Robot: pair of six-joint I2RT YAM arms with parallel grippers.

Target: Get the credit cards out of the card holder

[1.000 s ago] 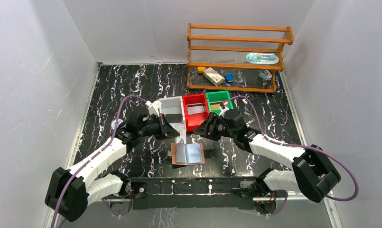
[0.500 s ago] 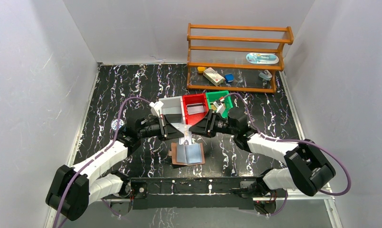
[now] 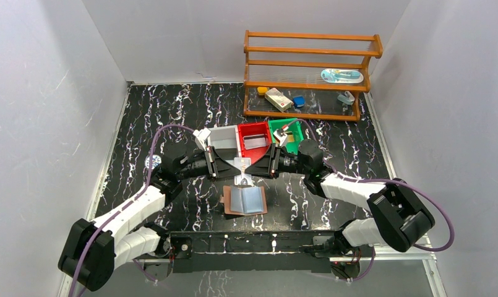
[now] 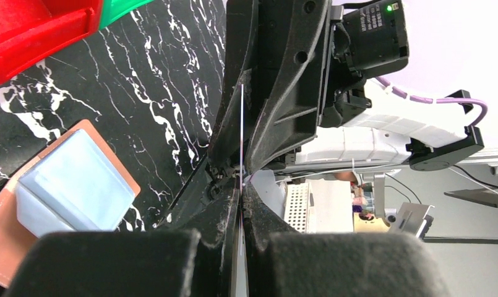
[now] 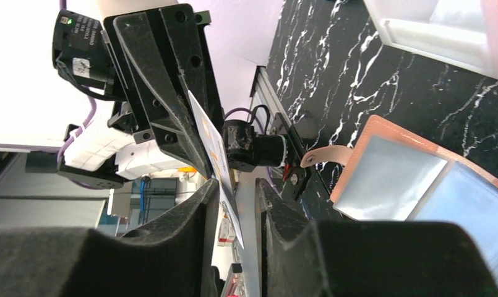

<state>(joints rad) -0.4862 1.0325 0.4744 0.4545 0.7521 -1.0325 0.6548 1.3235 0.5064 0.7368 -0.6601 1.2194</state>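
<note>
The card holder [image 3: 245,201] lies open on the table, tan-brown outside with pale blue pockets up; it also shows in the left wrist view [image 4: 73,185] and the right wrist view [image 5: 413,179]. My left gripper [image 3: 234,167] is shut on a pale credit card [image 3: 241,166], held on edge above the holder's far side; the card shows as a thin line [image 4: 241,136] between the fingers [image 4: 241,179]. My right gripper [image 3: 251,167] faces the left one tip to tip. Its jaws stand open around the card's free end [image 5: 218,161], with a gap on one side [image 5: 237,185].
A white bin [image 3: 224,141], a red bin [image 3: 253,139] and a green bin [image 3: 287,131] stand in a row just behind the grippers. A wooden rack [image 3: 308,74] with small items stands at the back right.
Both grippers have moved toward each other above the holder. The right gripper has come left until its open jaws straddle the card that the left gripper holds.
</note>
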